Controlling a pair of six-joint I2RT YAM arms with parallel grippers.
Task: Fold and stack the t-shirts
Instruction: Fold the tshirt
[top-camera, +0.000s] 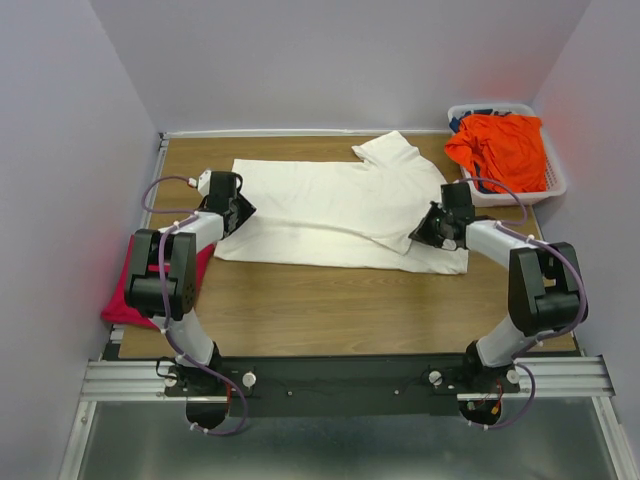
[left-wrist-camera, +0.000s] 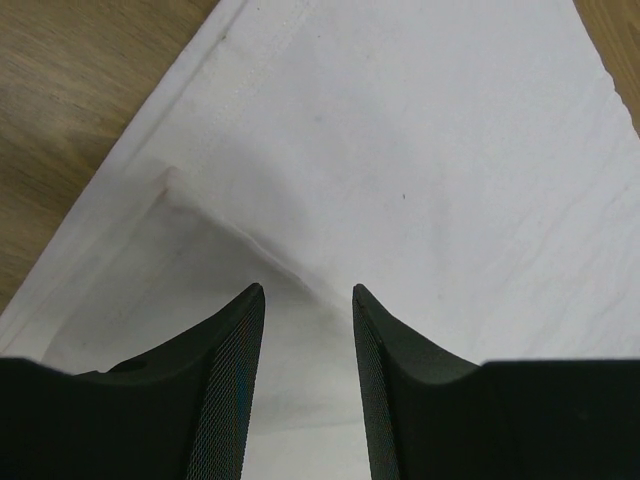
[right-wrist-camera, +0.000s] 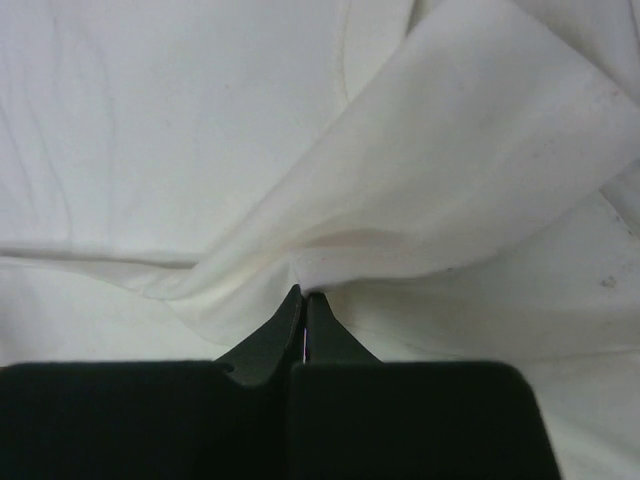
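The left jaws stand partly apart, low over the left end of the white shirt (top-camera: 320, 205). In the left wrist view their two fingers (left-wrist-camera: 225, 380) frame plain white cloth, and just ahead of the tips a turned-over corner of the shirt makes a shallow ridge. Whether the tips touch the cloth cannot be told. The bare wood surface (left-wrist-camera: 70, 110) shows ahead and to the left of them.

The right jaws are closed tight on a fold of the white shirt near its right end. In the right wrist view the cloth is pinched at the tips and fans up and away to the right.

The white shirt lies spread across the surface between the two sets of jaws.

The pink shirt (top-camera: 120, 300) lies at the surface's left edge, behind the left jaws and beside the left arm (top-camera: 165, 270). The orange shirt (top-camera: 505, 148) sits heaped in the basket (top-camera: 553, 185), beyond the right jaws and to their right.
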